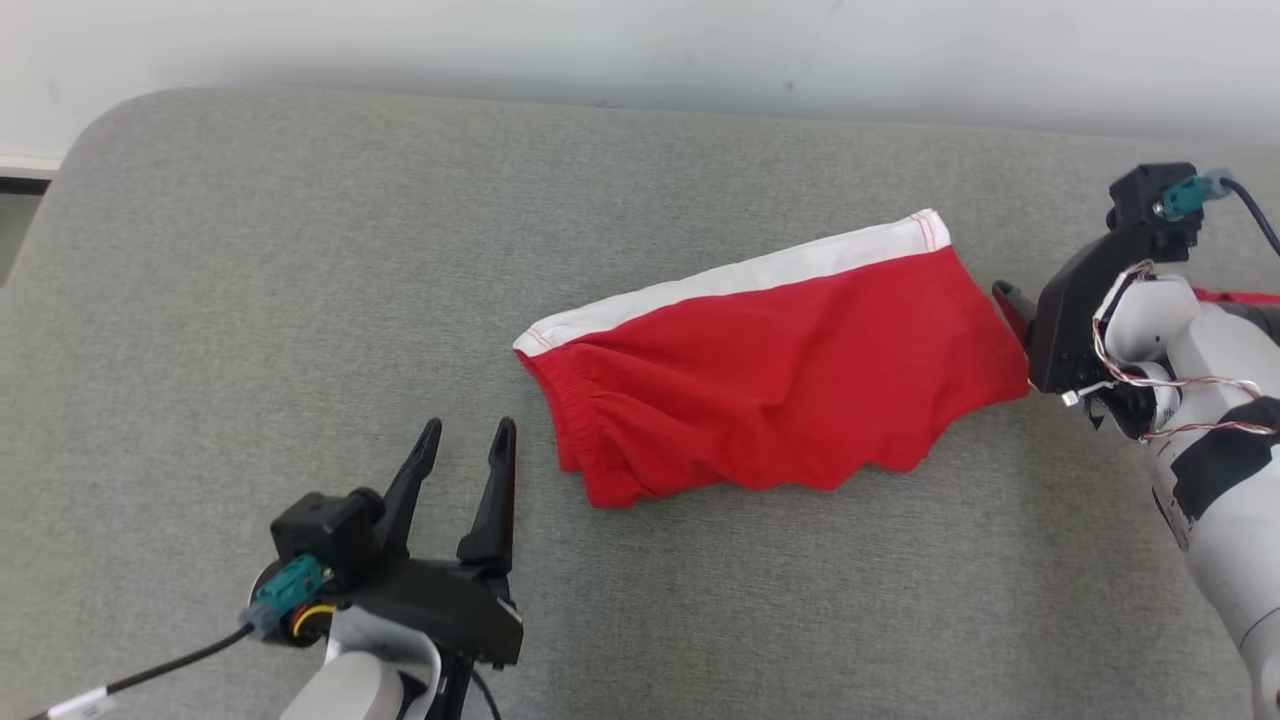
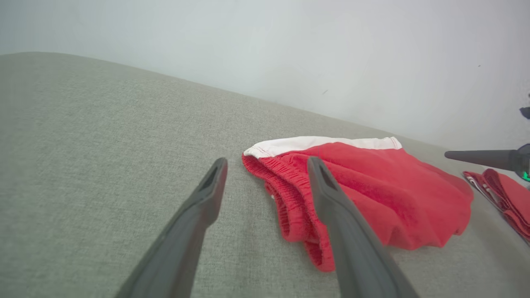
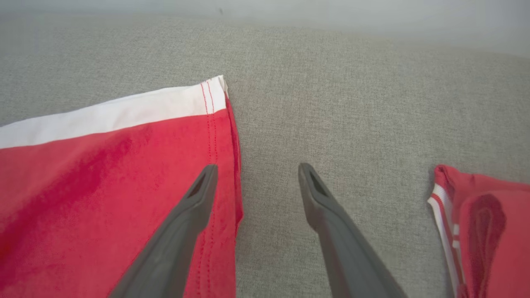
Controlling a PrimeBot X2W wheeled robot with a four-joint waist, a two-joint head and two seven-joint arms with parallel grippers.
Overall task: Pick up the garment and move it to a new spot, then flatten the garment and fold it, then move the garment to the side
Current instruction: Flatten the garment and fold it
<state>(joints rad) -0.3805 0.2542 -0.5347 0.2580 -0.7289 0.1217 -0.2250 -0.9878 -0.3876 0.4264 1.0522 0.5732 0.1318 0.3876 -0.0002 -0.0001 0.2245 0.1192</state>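
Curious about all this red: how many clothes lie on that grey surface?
2. A red garment with a white band lies centrally; a second, white-striped red piece lies to its right, partly out of frame. Others may be hidden.

Seems a plain indoor room, lab or home impossible to tell: wide worktop (image 1: 250, 300) covered in grey woven fabric, rounded at the corner, standing against a smooth white wall (image 1: 640, 40).
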